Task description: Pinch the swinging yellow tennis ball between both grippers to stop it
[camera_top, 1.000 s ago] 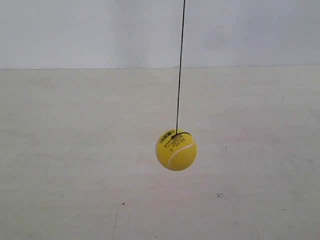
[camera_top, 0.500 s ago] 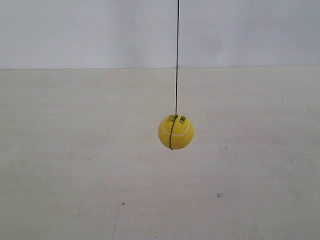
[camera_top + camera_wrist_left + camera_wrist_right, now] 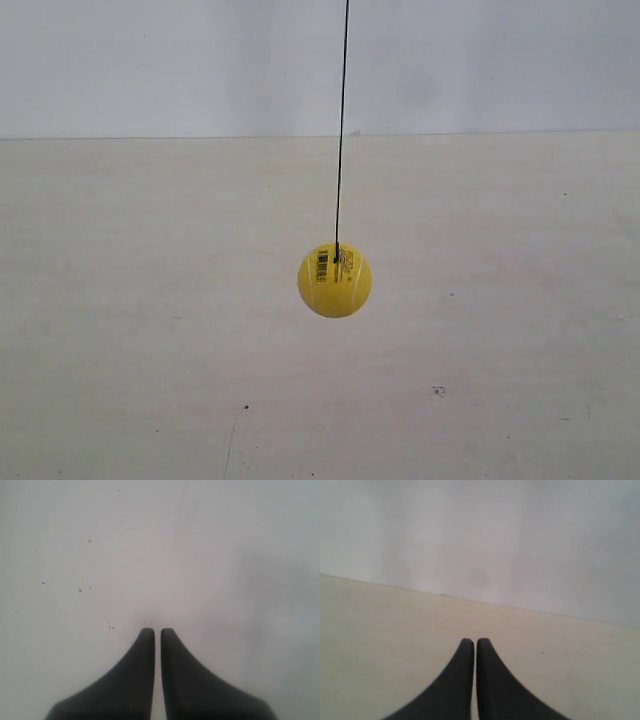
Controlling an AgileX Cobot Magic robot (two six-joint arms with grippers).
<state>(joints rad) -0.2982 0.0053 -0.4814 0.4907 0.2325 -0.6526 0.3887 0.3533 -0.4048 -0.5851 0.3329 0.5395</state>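
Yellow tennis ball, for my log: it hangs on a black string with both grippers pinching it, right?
No. The yellow tennis ball does hang on a black string, but the exterior view shows it free; the left gripper and right gripper are not touching it.

The left black wedge-shaped end effector has its two pointed jaws drawn together, tips level and parted by only a thin slit, gripping nothing, and the right black wedge-shaped end effector stands the same way, jaws side by side and empty.
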